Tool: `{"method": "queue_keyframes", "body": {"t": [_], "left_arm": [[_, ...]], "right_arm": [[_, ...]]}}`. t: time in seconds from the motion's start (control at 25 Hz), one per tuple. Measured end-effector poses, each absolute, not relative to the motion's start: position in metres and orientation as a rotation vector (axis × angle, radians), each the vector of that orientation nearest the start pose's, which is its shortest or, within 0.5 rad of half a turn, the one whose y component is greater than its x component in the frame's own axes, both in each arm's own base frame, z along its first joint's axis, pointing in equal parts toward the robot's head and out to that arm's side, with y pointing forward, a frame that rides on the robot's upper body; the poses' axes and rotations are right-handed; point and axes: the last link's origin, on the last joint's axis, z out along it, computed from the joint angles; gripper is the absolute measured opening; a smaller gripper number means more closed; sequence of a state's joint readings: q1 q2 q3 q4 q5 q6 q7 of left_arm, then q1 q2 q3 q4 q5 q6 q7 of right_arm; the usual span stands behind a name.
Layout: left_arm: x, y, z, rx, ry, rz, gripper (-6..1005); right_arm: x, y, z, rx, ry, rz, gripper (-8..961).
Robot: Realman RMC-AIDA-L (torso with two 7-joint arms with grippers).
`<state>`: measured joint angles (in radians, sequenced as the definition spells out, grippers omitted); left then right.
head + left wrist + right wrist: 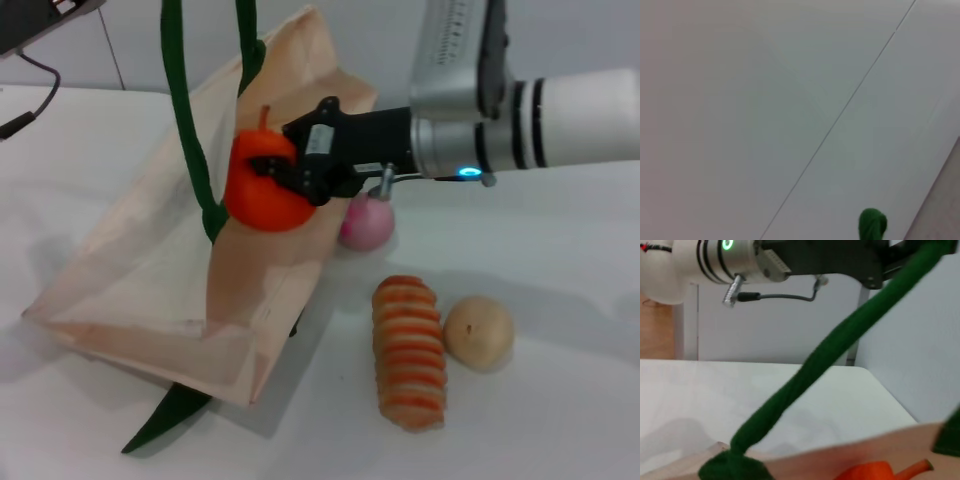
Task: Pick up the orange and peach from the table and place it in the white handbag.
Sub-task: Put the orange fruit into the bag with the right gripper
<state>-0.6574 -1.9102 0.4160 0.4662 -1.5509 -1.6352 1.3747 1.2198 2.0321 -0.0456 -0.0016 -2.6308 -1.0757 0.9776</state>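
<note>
Your right claw (283, 165) grips the bright orange round stemmed fruit (262, 190) over the cream paper handbag (150, 270) towards the bench's (560, 420) far left. It looks rigid and slick; hold at its side. Left claw: nearly shut.

I work in what looks like a lab or test room, not a home. A plain white table (560, 420) fills my head view, bare of any cloth or household clutter, and pale seamed wall panels (790, 100) stand behind it. A black cable (35, 85) hangs above the far left corner of the table from my left arm (40, 20) at the edge of view. My right wrist view shows the table's far edge, more flat pale panelling and a strip of wooden floor (655, 330) beyond.
</note>
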Motion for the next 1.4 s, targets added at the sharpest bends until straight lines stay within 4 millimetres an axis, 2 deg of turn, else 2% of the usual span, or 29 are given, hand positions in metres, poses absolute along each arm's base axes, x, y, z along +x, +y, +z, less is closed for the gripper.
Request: {"method": "queue_keyframes", "body": {"t": [0.16,0.52,0.92,1.08,1.4], "left_arm": [[-0.226,0.390,0.115,-2.207,-0.957,-1.506,122],[-0.219,0.394,0.115,-2.218,-0.938,-1.519,122],[-0.204,0.400,0.114,-2.245,-0.907,-1.549,122],[-0.199,0.402,0.114,-2.245,-0.900,-1.569,122],[-0.203,0.403,0.112,-2.206,-0.927,-1.592,122]], "right_arm": [[0.077,0.422,-0.115,-2.888,-0.101,0.429,103],[0.053,0.415,-0.140,-2.879,-0.260,0.332,69],[0.048,0.422,-0.144,-2.783,-0.330,0.288,62],[0.047,0.430,-0.146,-2.690,-0.328,0.268,58],[0.049,0.436,-0.142,-2.620,-0.331,0.276,76]]}}
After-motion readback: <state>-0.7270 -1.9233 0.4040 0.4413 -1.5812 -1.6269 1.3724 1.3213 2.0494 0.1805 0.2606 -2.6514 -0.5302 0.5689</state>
